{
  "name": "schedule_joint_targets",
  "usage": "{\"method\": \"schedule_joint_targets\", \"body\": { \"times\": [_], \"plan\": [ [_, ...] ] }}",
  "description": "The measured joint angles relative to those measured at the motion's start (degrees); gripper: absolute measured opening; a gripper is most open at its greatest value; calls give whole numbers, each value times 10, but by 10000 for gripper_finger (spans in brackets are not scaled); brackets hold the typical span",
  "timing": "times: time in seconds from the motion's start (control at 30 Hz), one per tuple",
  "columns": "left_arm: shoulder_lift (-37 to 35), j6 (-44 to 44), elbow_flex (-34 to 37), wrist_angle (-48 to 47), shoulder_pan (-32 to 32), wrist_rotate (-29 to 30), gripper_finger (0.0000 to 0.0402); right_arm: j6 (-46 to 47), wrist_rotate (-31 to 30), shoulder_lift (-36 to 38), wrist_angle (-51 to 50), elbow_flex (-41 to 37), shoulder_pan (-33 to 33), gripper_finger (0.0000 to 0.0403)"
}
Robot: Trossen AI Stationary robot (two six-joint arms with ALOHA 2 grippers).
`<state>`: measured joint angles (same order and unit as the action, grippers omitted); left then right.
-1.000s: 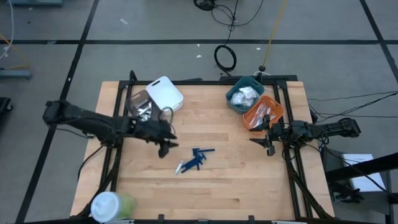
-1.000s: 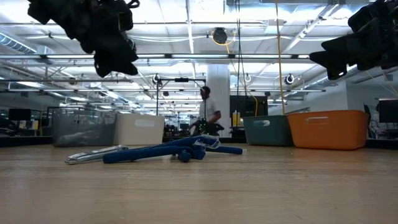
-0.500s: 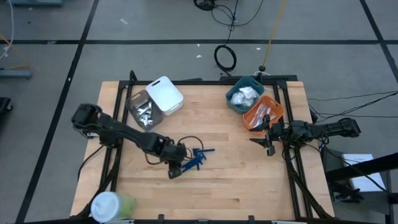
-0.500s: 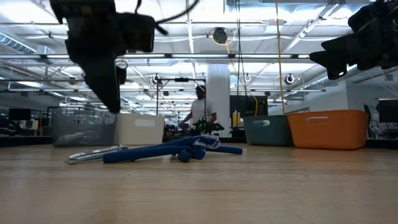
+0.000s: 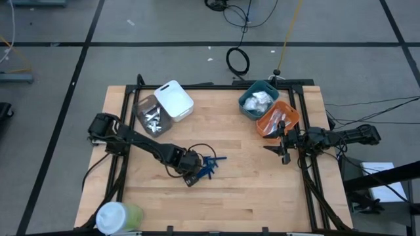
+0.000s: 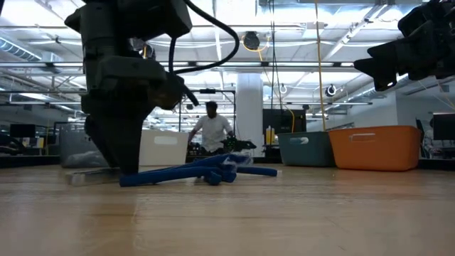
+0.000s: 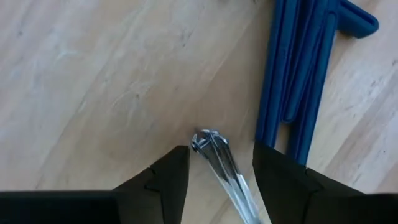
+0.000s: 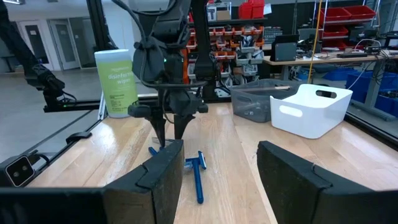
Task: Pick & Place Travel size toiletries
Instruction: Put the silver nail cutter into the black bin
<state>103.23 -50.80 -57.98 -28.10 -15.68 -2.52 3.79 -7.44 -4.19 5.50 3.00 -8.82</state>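
A slim silver toiletry item (image 7: pixel 219 163) lies flat on the wooden table, next to a small heap of dark blue sticks (image 5: pixel 210 165), which also show in the left wrist view (image 7: pixel 298 81). My left gripper (image 5: pixel 190 177) is open and low over the table, pointing down. Its two fingers stand on either side of the silver item's end without plainly touching it. In the low view the left gripper (image 6: pixel 124 160) reaches down to the tabletop beside the blue sticks (image 6: pixel 199 172). My right gripper (image 5: pixel 283 151) waits open and empty above the table's right side.
A clear bin (image 5: pixel 151 117) holding silver items and a white bin (image 5: pixel 174 99) stand at the far left. A teal bin (image 5: pixel 257 98) and an orange bin (image 5: pixel 278 118) stand at the far right. A green-labelled canister of wipes (image 5: pixel 118 216) stands at the near left corner. A person stands in the room behind the table.
My left gripper has gone from beside the clear bin toward the table's near-right and down to the tabletop, and now stands over the silver item next to the blue sticks. The silver item and the sticks have stayed where they were.
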Motion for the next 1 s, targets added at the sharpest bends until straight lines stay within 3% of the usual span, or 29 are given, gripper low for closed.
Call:
{"method": "schedule_joint_targets", "body": {
  "times": [0.47,0.67,1.0],
  "plan": [
    [15,-33,-2,-144,8,11,179,0,0,0,0,0,0,192],
    [15,-41,-1,-159,10,14,179,0,0,0,0,0,0,192],
    [15,-164,0,-202,11,-29,179,0,0,0,0,0,0,192]
  ]
}}
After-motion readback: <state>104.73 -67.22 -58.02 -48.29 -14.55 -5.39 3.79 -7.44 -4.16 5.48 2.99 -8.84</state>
